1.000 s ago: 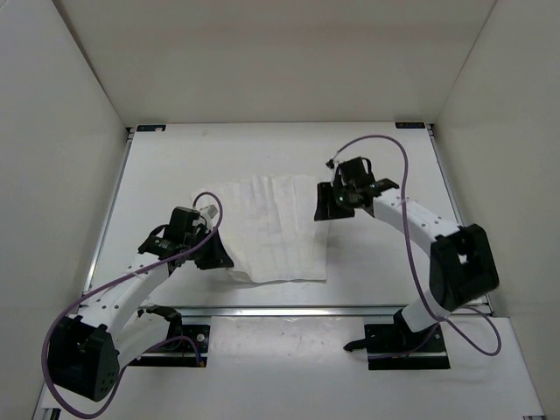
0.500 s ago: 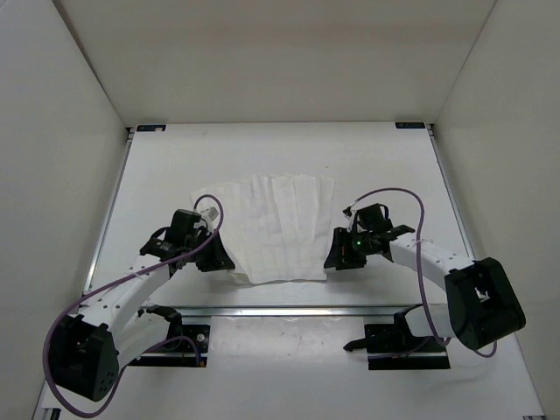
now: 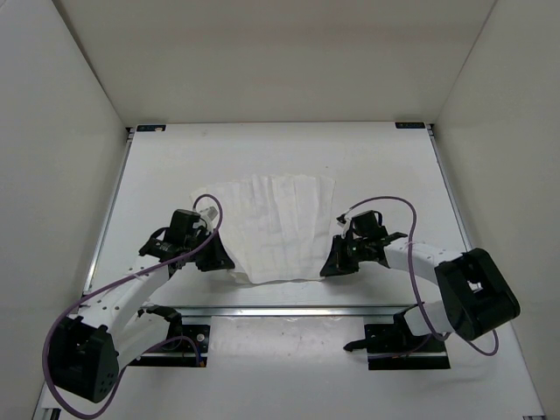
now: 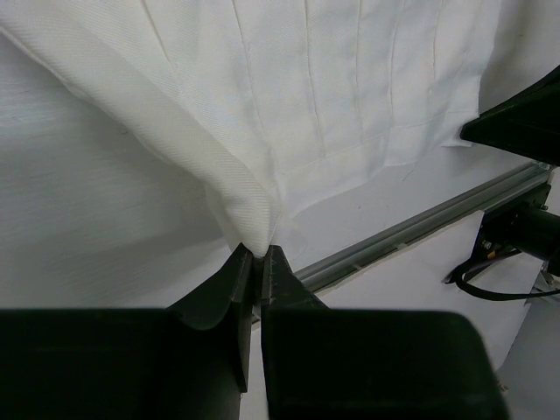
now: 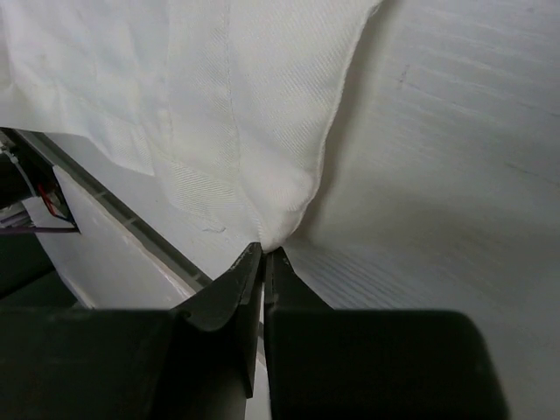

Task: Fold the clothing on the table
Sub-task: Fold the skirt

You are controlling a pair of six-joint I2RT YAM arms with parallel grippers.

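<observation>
Two grippers, one cloth, a corner each.
The cloth point(image 3: 280, 229) lies flat in the middle of the table point(image 3: 394, 166), a bit wider side to side. It spreads away from both arms toward the far edge. The left gripper point(image 3: 223, 262) is pinched tight on the near left corner. The right gripper point(image 3: 328, 268) is pinched tight on the near right corner.

Left tool point(image 4: 260, 259) and right tool point(image 5: 263, 255): both lowered, arms angled inward, jaws pressed together at the tips.
</observation>
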